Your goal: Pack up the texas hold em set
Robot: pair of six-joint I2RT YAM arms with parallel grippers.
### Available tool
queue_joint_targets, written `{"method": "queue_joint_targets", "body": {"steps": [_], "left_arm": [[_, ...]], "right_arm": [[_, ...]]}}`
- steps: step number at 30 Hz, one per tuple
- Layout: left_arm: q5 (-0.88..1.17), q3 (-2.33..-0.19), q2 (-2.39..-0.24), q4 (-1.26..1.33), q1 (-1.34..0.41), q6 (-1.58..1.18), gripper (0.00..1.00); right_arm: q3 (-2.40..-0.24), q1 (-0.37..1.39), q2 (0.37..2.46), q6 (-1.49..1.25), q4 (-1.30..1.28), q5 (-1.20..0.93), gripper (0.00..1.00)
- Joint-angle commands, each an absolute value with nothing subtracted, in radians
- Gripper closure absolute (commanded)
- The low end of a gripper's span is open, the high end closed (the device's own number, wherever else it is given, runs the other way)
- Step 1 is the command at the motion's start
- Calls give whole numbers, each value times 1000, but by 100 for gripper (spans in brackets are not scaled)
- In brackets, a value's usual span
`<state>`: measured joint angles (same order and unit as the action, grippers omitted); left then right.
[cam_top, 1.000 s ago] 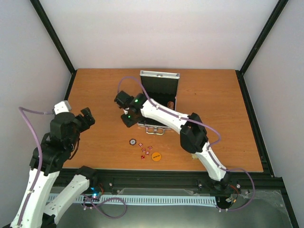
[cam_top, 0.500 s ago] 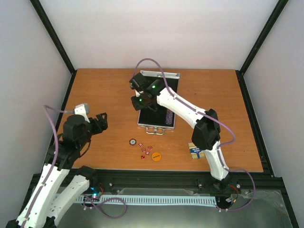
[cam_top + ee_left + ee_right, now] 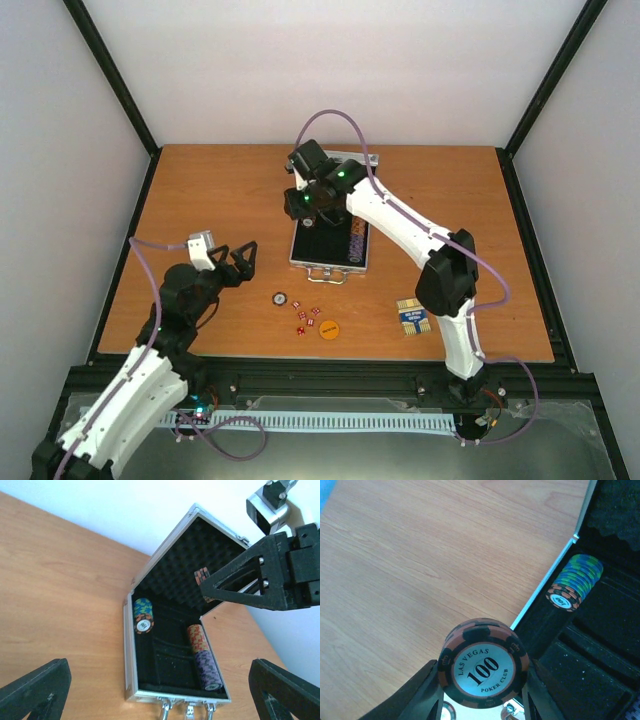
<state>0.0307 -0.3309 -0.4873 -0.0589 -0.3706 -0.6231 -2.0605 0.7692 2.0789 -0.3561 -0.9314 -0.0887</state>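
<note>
Silver case (image 3: 330, 264), long axis near-far, handle (image 3: 326, 277) nearest, right fingers (image 3: 417, 692) gripping chip stack (image 3: 483, 667), left fingers (image 3: 35, 690) wide

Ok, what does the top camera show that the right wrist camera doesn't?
Only the top view: the red dice, orange disc, card deck and the open left gripper. Only the right wrist: the printed 100 face of the chip pinched in the right gripper. Both: the open case and the wooden table.
</note>
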Motion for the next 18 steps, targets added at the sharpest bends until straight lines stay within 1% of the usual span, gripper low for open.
{"method": "queue_joint_targets", "body": {"steps": [1, 4, 8, 11, 18], "left_arm": [[34, -321, -640, 338, -434, -540, 0], [-21, -345, -795, 469, -508, -488, 0], [-75, -363, -953, 627, -553, -480, 0], [-147, -368, -1010, 716, -586, -464, 0], [-199, -387, -1122, 919, -618, -470, 0]], "right_arm": [[-2060, 761, 2003, -371, -884, -131, 97], [-2060, 758, 1985, -376, -879, -146, 97], [-2061, 758, 1967, -381, -876, -161, 97], [-2050, 758, 1951, -384, -873, -169, 97], [-2017, 758, 1919, -394, -847, -185, 97]]}}
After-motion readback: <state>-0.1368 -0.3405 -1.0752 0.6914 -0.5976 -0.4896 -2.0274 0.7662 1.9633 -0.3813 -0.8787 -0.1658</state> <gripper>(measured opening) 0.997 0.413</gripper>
